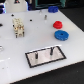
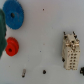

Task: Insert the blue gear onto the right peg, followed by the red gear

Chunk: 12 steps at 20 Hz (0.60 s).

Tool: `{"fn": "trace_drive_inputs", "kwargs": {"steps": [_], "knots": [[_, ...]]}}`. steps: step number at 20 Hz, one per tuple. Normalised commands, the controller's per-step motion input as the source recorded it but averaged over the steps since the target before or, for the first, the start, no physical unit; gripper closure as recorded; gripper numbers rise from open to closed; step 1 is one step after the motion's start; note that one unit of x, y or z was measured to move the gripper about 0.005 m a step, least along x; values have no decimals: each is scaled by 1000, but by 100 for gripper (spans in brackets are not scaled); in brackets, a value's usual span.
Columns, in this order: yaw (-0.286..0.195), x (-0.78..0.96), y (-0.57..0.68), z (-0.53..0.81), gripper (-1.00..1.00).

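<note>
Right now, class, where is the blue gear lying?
In the exterior view, the blue gear lies on the white table toward the right, just in front of the red gear and behind the peg plate.

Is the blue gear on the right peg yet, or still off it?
Off. The blue gear lies flat on the table beside the red gear, well apart from the right peg, which stands bare on its plate.

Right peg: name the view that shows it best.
The exterior view. There the right peg stands upright on the white plate, beside its left-hand twin. The wrist view shows neither peg nor plate, only the gears and other parts.
</note>
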Motion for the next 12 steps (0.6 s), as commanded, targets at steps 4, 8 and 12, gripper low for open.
{"fn": "trace_drive_inputs", "kwargs": {"steps": [4,8,12], "knots": [[0,-386,639,-27,-100],[0,-329,662,-38,-100],[0,-140,638,-253,-100]]}}
